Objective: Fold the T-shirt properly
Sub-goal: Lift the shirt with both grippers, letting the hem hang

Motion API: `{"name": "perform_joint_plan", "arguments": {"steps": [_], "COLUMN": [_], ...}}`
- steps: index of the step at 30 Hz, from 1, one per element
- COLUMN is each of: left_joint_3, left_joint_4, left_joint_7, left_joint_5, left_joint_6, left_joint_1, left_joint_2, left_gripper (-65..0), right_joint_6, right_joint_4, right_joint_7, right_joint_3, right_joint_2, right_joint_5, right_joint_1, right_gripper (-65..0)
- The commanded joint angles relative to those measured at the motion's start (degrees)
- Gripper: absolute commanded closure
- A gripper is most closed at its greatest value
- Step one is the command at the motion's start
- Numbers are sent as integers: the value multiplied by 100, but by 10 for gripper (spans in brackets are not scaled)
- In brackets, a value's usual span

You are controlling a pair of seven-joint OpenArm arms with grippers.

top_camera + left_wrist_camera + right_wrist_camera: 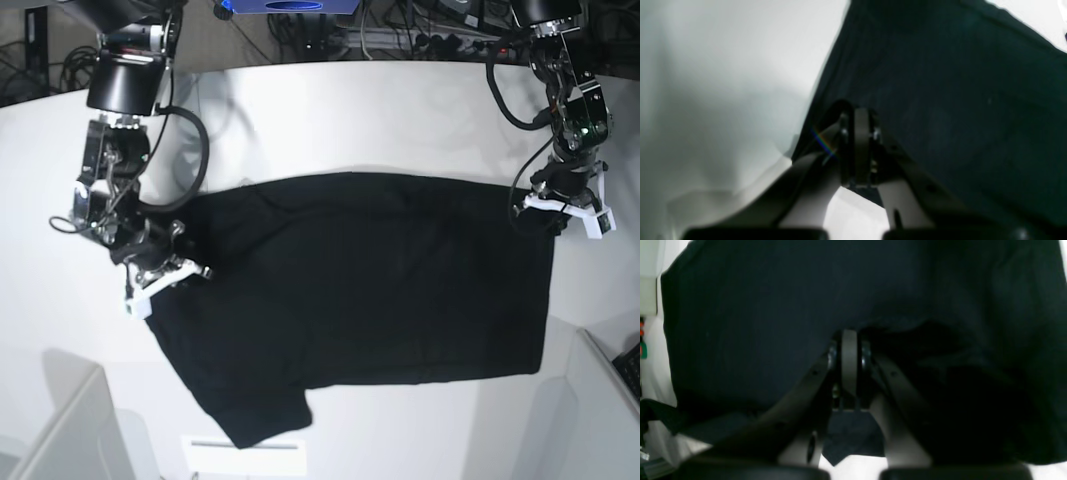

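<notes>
The black T-shirt (370,290) lies spread on the white table (350,110), plain side up, with one sleeve (262,418) pointing toward the near edge. My right gripper (180,270) is at the shirt's left edge, shut on the cloth. In the right wrist view its fingers (849,350) meet on a fold, and the T-shirt (756,323) fills the frame. My left gripper (545,212) is at the shirt's top right corner, also shut on the cloth. The left wrist view shows its fingers (862,133) pinching the edge of the T-shirt (957,100).
Cables and a blue device (290,6) lie behind the table's far edge. White panels stand at the near left corner (60,430) and the near right corner (590,410). A white strip (245,446) lies near the sleeve. Red and green items (642,340) show at the right wrist view's left edge.
</notes>
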Motion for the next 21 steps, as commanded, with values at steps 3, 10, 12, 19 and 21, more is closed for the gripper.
{"name": "perform_joint_plan", "arguments": {"steps": [3,10,12,19,21], "left_joint_3": [-36,-44,-44,-282,-273], "left_joint_4": [-79,-228,-307,-378,-386], "left_joint_7": [156,323,323,323,323], "left_joint_5": [-1,-1,-1,-1,-1], "left_joint_6": [-25,-25,-25,-25,-25], "left_joint_1": [-243,-410,-418,-506,-568], "left_joint_2": [-86,-86,-86,-68,-77], "left_gripper": [0,0,0,0,0], "right_joint_6": [12,12,39,3,3], "right_joint_4": [29,21,21,12,-6], "right_joint_7": [237,308,308,686,791], "right_joint_3": [19,19,19,-632,-640], "right_joint_2": [116,125,107,125,133], "right_joint_5": [87,96,96,96,96], "right_joint_1": [227,236,236,350,359], "right_gripper": [0,0,0,0,0]}}
